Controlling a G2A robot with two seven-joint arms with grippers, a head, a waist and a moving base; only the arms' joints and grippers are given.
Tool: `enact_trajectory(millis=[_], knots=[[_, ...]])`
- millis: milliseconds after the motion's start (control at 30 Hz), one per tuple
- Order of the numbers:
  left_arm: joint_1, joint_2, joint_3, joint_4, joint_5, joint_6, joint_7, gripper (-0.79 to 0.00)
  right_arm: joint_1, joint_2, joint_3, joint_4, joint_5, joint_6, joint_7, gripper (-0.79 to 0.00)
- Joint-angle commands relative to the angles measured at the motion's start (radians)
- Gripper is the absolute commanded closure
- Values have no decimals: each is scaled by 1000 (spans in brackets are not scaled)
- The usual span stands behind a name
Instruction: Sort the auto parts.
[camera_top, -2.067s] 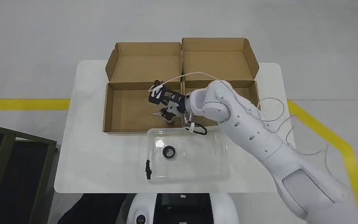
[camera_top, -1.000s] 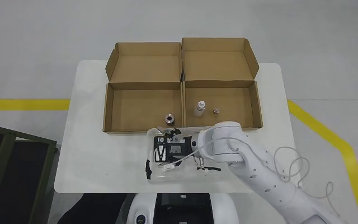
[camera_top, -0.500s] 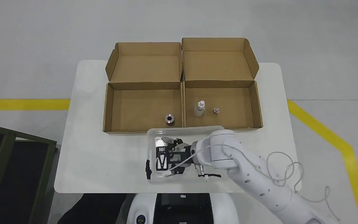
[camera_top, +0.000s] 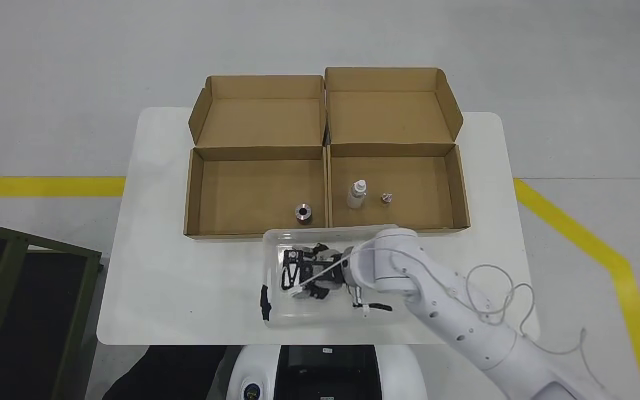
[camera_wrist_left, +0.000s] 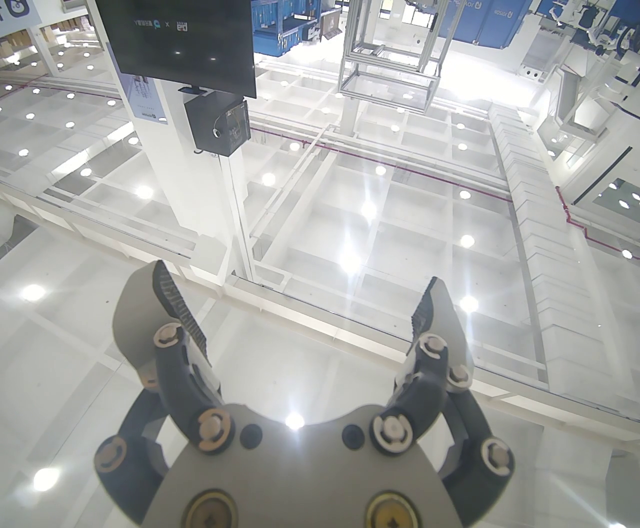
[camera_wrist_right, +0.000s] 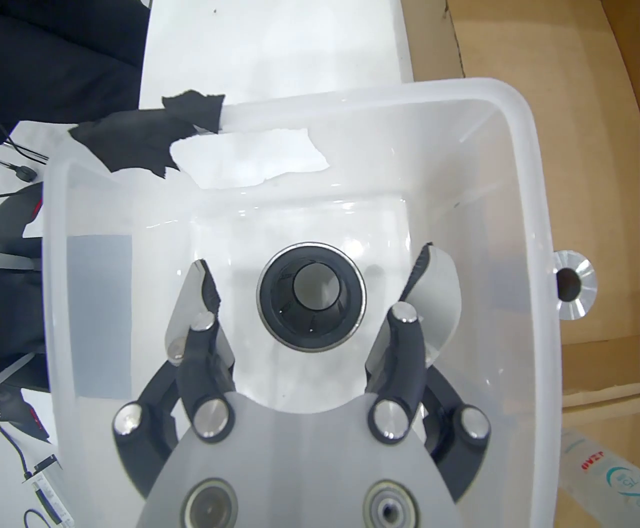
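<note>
The right gripper (camera_wrist_right: 314, 262) is hanging inside the clear bin (camera_wrist_right: 520, 165) on the counter (camera_top: 150, 250), with its fingers spread wide. A black ring (camera_wrist_right: 311, 296) is sitting on the bin floor between them, not touched. The left gripper (camera_wrist_left: 297, 280) is pointing up, spread wide too. A metal part (camera_top: 302, 211) is lying in the left box (camera_top: 215, 190), and a bottle (camera_top: 357, 193) is standing in the right box (camera_top: 430, 185).

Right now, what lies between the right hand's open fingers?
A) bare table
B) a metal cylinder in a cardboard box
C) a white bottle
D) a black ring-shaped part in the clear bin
D: the right wrist view shows the right hand open, fingers on either side of the black ring-shaped part inside the clear bin.
</note>
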Motion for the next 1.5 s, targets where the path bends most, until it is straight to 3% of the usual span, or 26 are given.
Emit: enact_trajectory(millis=[0, 33, 100, 300, 433, 1000, 1233, 1467], knots=[[0, 0, 0, 0, 0, 0, 0, -785, 2, -1, -4, 12, -4, 3, -1, -557], [0, 0, 0, 0, 0, 0, 0, -785, 3, -2, -2, 17, 0, 7, -9, -548], [0, 0, 0, 0, 0, 0, 0, -785, 4, -1, -3, 22, -3, 3, -11, -391], [0, 0, 0, 0, 0, 0, 0, -785, 4, 0, 0, 18, 11, -13, -17, -243], [0, 0, 0, 0, 0, 0, 0, -785, 4, 2, 7, -6, 16, -13, -19, 0], [0, 0, 0, 0, 0, 0, 0, -785, 39, 29, 114, -201, 208, -59, 49, 0], [0, 0, 0, 0, 0, 0, 0, -785, 87, 24, 166, -222, 288, -63, -107, 0], [0, 0, 0, 0, 0, 0, 0, -785, 175, 2, 161, -202, 247, -90, -301, 0]])
